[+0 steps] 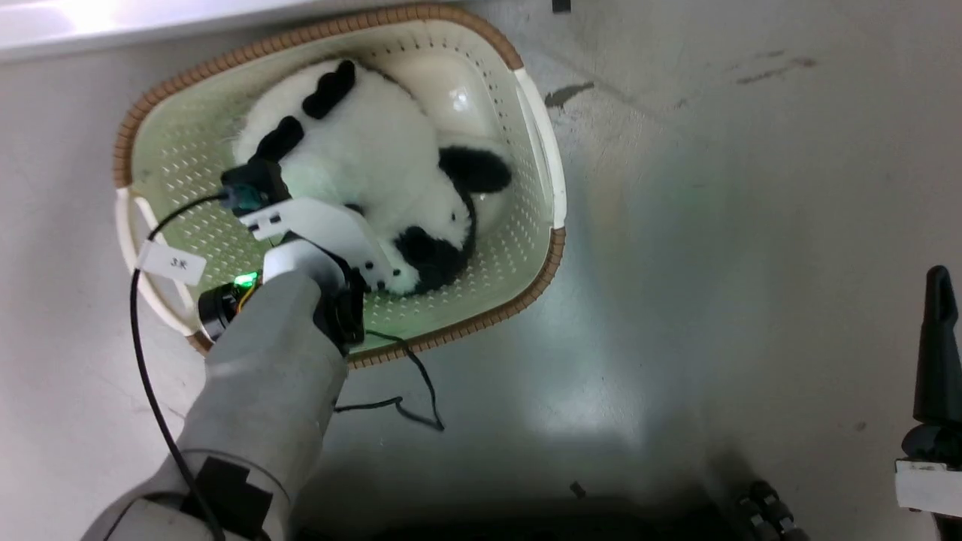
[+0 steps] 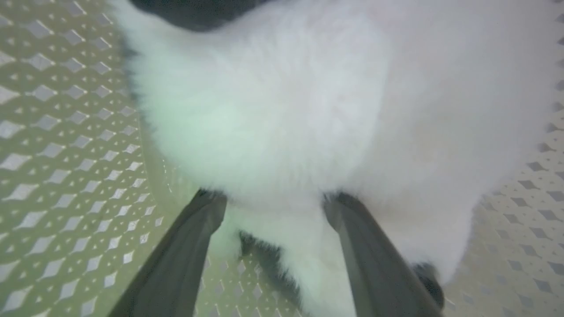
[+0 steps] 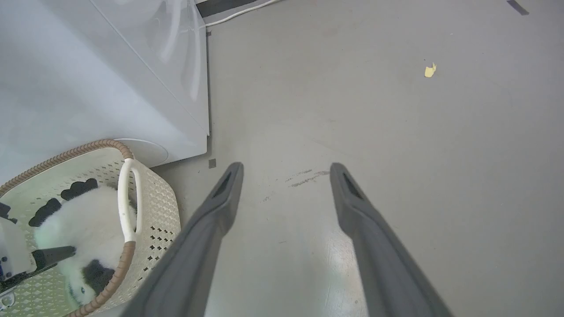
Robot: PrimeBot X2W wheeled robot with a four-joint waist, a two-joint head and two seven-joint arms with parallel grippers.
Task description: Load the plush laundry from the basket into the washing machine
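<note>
left pincer (image 2: 275, 199) spread wide, tips against panda (image 2: 286, 110) in basket (image 2: 66, 132) | right pincer (image 3: 286, 167) spread, empty

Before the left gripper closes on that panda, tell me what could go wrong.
1. The left gripper is open with its tips pressed into the panda's white fur. Closing here may pinch only fluff, so the toy could slip out on the lift.
2. The black cable runs over the edge of the basket. It might snag as the arm rises and drag the basket.
</note>
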